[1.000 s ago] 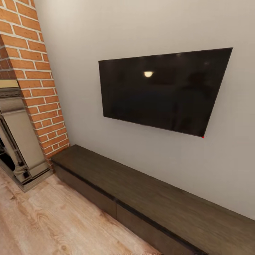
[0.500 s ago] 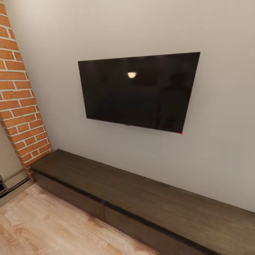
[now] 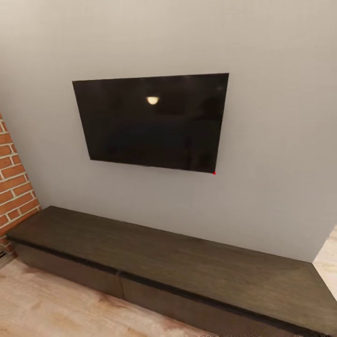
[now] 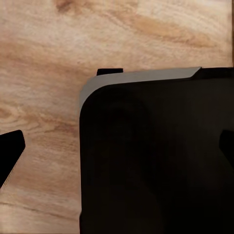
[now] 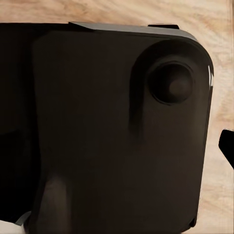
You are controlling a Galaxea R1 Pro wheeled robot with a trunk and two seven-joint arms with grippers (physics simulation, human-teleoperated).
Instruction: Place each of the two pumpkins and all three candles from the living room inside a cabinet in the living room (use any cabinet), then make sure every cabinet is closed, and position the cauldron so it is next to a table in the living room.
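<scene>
Closest to me, both wrist cams look straight down at the wood floor [image 4: 44, 58] past the robot's own dark base [image 4: 156, 156]. In the left one a black fingertip [image 4: 10, 148] pokes in at each edge, well apart, so I'd call the left tool [image 4: 117, 151] released with nothing in it. On the right, one dark tip [image 5: 226, 144] sits at the edge and that's it, so I can't tell whether that tool is released or clenched.

Further out, the head cam has swung right over the last second. The fireplace has slid out of frame, the brick column [image 3: 14, 187] is down to a sliver at the left, and the long dark cabinet [image 3: 178, 262] now runs nearly corner to corner, with the TV [image 3: 152, 121] on the wall above it.

Its drawer fronts look shut. No pumpkins, candles or cauldron around here, so I'd say I'm just lining up on the cabinet, and the collecting isn't done.
</scene>
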